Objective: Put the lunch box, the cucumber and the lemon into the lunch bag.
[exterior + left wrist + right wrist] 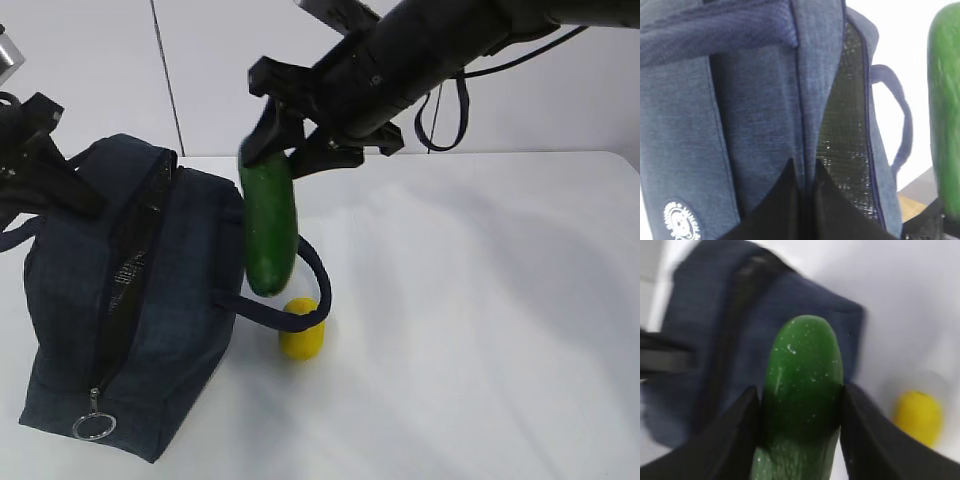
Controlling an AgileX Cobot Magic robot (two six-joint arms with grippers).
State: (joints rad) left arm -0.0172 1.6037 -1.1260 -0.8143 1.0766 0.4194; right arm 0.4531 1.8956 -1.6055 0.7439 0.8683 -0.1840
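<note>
Hanging cucumber point(269, 228) clamped in right gripper point(290, 140) beside lunch bag point(150, 330).
Lemon point(301, 338) left on table; lunch box unseen, possibly bagged; left gripper point(807, 180) pinched bag edge.

Lunch bag point(150, 300) interior hidden; cucumber point(945, 115) cut off, blurred

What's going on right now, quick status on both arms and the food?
Right end effector shut on cucumber, hanging beside lunch bag. Left end effector pinching bag's edge, opening unzipped. Lemon on table, under a strap handle.
</note>
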